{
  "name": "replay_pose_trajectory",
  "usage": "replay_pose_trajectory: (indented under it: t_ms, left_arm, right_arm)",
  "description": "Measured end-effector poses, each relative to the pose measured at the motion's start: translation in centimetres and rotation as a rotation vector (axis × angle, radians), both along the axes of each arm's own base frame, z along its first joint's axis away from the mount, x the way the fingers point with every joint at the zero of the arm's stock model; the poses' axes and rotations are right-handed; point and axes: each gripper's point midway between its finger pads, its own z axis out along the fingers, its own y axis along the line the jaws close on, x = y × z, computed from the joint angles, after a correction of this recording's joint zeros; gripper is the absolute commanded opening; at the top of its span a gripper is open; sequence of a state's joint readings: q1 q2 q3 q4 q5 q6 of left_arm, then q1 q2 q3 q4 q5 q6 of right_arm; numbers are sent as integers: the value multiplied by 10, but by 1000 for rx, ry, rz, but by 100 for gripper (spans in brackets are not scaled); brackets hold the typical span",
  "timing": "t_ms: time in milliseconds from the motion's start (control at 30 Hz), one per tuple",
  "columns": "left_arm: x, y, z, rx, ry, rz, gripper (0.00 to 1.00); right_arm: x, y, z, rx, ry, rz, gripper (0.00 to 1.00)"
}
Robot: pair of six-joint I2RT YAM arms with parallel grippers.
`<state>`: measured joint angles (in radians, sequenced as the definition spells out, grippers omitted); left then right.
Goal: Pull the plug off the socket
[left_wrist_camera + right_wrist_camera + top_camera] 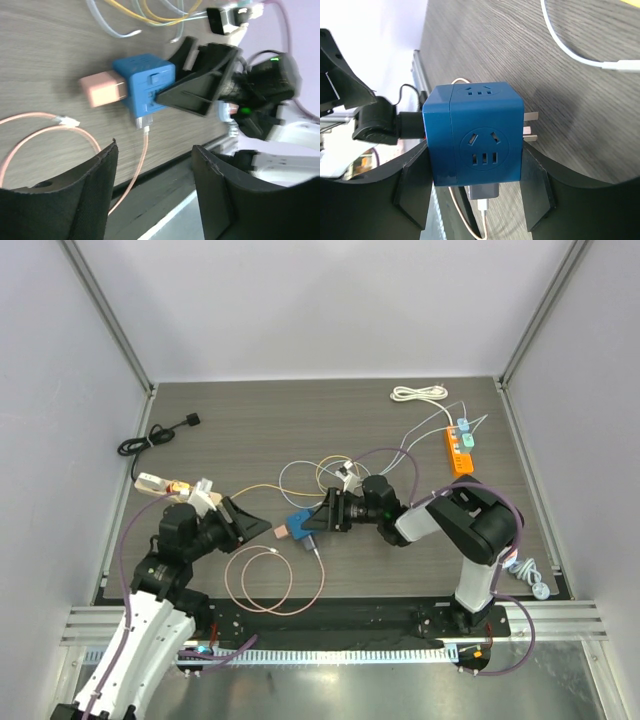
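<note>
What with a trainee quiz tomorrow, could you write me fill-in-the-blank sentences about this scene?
The right gripper is shut on the ___ cube socket. The plug block stuck in its side is ___. The left gripper, short of that plug block, is ___.
Missing words: blue; pink; open.

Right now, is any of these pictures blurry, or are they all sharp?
Left wrist view: smeared by motion, the pink plug streaked at its edges. Right wrist view: the blue socket cube is crisp, the background at left soft. Top external view: sharp and evenly lit.
</note>
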<state>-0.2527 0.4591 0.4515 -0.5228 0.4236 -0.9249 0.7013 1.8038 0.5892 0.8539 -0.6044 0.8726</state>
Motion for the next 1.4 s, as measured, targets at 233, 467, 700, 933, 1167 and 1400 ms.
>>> replay_pose_trajectory:
  t_ms: [233, 467, 700, 933, 1167, 1400]
  left_arm:
    - [5, -34, -38, -93, 90, -45, 65]
    - [7, -58, -66, -15, 155, -62, 64]
    - [19, -55, -59, 86, -15, -56, 60]
    - [26, -52, -53, 294, -259, -63, 80]
    - [24, -70, -44, 491, -560, -139, 74]
    - [27, -53, -63, 649, -672, -161, 72]
  right_arm:
    - [0, -11, -5, 52, 21, 34, 1]
    - [-11, -13, -1, 91, 20, 70, 1]
    - [-8, -16, 1, 98, 18, 71, 1]
    - [-9, -20, 1, 104, 57, 80, 1]
    - [-9, -22, 5, 181, 162, 87, 1]
    - [-10, -25, -10, 202, 377, 61, 1]
